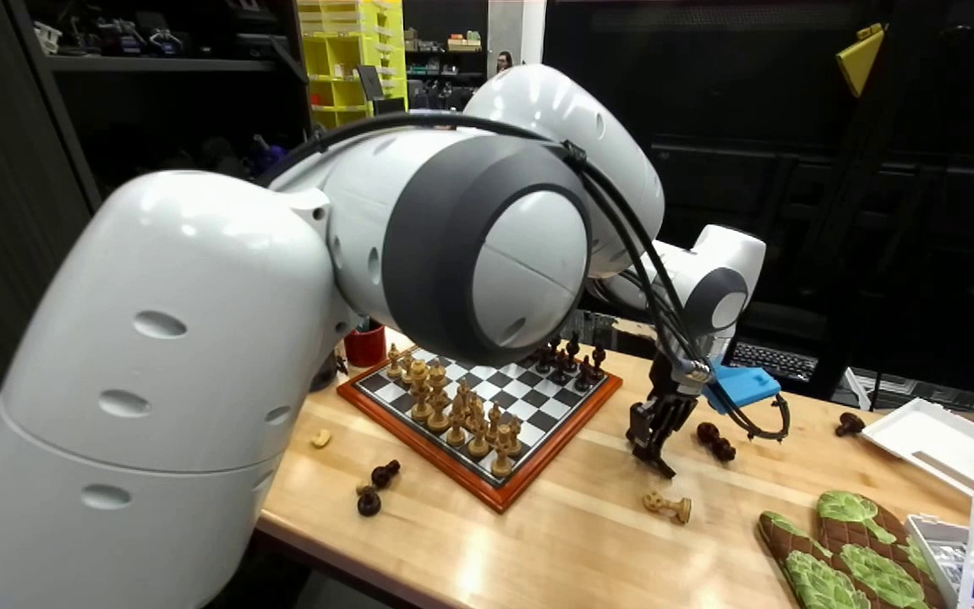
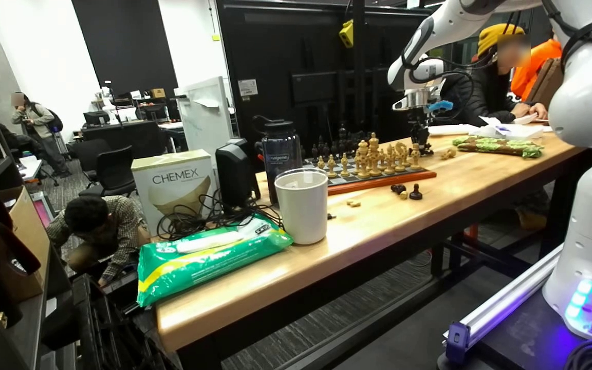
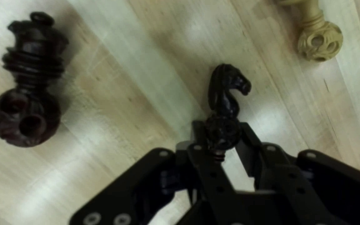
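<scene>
My gripper is low over the wooden table, with its fingertips on both sides of a dark chess knight. The fingers appear shut on the knight's round openwork part; its horse head points away from the gripper. A larger dark piece lies on its side to the left in the wrist view. A pale piece lies at the upper right, partly cut off. In an exterior view the gripper is left of the dark piece and behind the pale piece. The knight is hard to make out there.
A chessboard with pale and dark pieces stands beside the gripper. Loose dark pieces lie in front of it. Patterned oven mitts and a white tray are at the far side. A white mug and green wipes pack stand on the table.
</scene>
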`<state>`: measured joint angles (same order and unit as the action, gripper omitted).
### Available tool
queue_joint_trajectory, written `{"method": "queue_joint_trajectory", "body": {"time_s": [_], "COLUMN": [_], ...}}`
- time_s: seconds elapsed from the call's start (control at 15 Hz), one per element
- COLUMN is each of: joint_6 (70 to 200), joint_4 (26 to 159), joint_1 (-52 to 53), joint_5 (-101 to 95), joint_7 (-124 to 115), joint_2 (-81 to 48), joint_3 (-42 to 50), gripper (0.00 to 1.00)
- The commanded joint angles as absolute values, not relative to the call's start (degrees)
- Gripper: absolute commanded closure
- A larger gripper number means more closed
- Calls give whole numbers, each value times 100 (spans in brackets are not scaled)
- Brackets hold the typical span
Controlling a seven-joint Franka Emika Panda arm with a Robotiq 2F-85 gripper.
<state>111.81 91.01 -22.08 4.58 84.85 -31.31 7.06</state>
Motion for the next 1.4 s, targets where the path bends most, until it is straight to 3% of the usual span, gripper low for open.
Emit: {"method": "queue_joint_trajectory", "body": {"time_s": [0.0,0.4,1.13,1.2,1.33], "joint_6": [11020,11051,11633,11445,11427], "joint_4": [9038,9246,10294,9705,9757], "joint_1": [-2228,-2098,-2522,-2315,-2338], "joint_5": [492,455,2069,1718,1776], "joint_7": [8434,8105,8575,8188,8240], "joint_2": [-3059,-2795,-1791,-2309,-2246], "joint_3": [641,654,508,664,693], "gripper": [42,2,0,0,0]}}
